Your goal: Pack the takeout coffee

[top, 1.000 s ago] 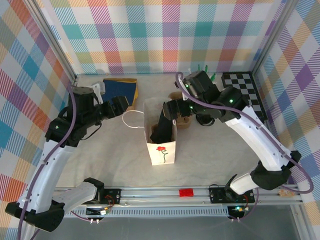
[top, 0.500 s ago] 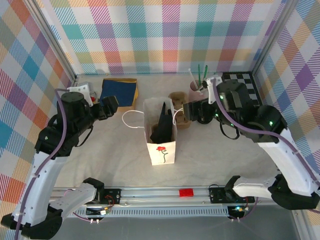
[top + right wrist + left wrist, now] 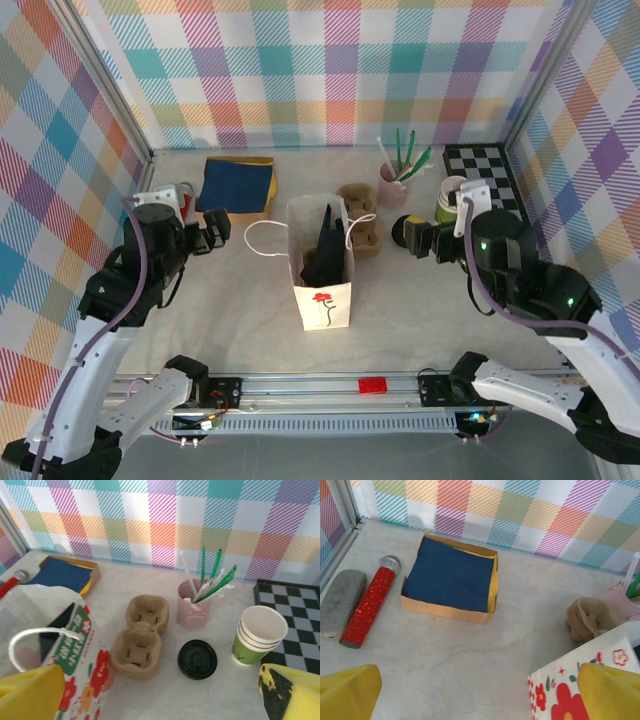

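Centrally on the table (image 3: 240, 300) a white bag (image 3: 325, 295) is seen standing upright with its mouth open. A dark shape (image 3: 325, 255) is seen inside it. Whether that shape is the coffee cannot be told, since no green side or round lid can be made out there.

The left gripper (image 3: 212, 232) is held above the table to the left of the bag and apart from it. Its yellow fingers (image 3: 347, 692) are spread wide, and nothing is held between them. A box (image 3: 450, 577) of blue napkins lies beyond it. A red glitter tube (image 3: 369, 602) and a grey block (image 3: 340, 602) lie side by side to the left of that box.

The right gripper (image 3: 420, 240) is held to the right of the bag. Its fingers (image 3: 30, 695) are likewise parted, with nothing gripped. A brown cup carrier (image 3: 142, 637) lies just beside the bag. A loose black lid (image 3: 197, 659) rests flat on the table between the carrier and a stack of lidless green cups (image 3: 255, 635). A pink cup (image 3: 194, 610) holding straws and stirrers stands behind the lid. A checkered mat (image 3: 290, 597) is laid behind the stack of cups.
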{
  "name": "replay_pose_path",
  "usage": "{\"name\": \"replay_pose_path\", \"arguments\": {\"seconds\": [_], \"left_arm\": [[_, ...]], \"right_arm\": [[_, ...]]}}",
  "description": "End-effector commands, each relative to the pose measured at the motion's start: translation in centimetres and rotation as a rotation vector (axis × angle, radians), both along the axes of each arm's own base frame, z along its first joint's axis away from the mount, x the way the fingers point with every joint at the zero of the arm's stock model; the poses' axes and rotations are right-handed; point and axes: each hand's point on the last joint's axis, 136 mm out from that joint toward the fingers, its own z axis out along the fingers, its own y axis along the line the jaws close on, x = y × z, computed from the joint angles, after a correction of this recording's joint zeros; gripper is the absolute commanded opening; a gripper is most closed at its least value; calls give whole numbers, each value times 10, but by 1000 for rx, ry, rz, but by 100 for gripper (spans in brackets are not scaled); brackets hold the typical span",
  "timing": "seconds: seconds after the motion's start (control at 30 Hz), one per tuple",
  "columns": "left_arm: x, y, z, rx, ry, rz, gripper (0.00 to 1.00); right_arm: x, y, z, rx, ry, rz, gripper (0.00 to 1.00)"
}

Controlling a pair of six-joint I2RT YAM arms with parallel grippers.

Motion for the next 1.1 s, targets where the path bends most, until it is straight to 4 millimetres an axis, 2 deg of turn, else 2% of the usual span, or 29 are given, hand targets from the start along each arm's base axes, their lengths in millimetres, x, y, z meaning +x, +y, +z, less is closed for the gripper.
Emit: {"name": "replay_pose_path", "arguments": {"seconds": [0.0, 0.17, 0.47, 0.57, 0.73, 1.07], "left_arm": [[0, 9, 4, 34, -68, 34, 100], [1, 17, -16, 82, -50, 64, 100], [3, 33, -43, 154, -81, 141, 100], [4, 36, -53, 169, -86, 155, 100], [9, 31, -71, 186, -70, 141, 100], [22, 19, -110, 231, -30, 116, 100]], "right_arm": [[5, -12, 0, -25, -95, -53, 99], [7, -32, -36, -132, -74, -145, 99], [11, -47, -81, -216, -75, -231, 99], [17, -50, -105, -276, -72, -271, 99], [19, -64, -142, -220, -36, -402, 99], [14, -75, -174, -252, -39, -422, 99]]}}
